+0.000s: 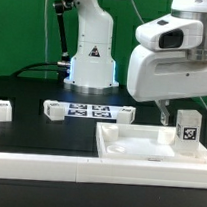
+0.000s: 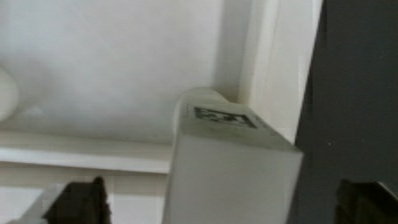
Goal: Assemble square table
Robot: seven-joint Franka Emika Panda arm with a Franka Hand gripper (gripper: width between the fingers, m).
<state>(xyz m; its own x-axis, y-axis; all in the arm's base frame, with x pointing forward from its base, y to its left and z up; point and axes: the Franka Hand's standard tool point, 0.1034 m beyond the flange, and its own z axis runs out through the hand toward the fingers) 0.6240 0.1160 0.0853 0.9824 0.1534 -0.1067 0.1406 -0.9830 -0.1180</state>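
The white square tabletop [image 1: 138,149] lies at the front of the exterior view's right, rims up. A white leg [image 1: 187,127] with a black-and-white tag stands upright in its right-hand corner. My gripper [image 2: 224,205] hangs over that leg, open, and the leg [image 2: 231,160] rises between the two dark fingers [image 2: 80,203] with gaps on both sides. In the exterior view one finger [image 1: 162,111] shows just left of the leg. Three more legs [image 1: 3,109] [image 1: 53,109] [image 1: 124,113] lie on the black table behind the tabletop.
The marker board [image 1: 88,111] lies flat in front of the robot base [image 1: 92,61]. A long white border bar [image 1: 37,167] runs along the front at the exterior view's left. Cables trail behind the base.
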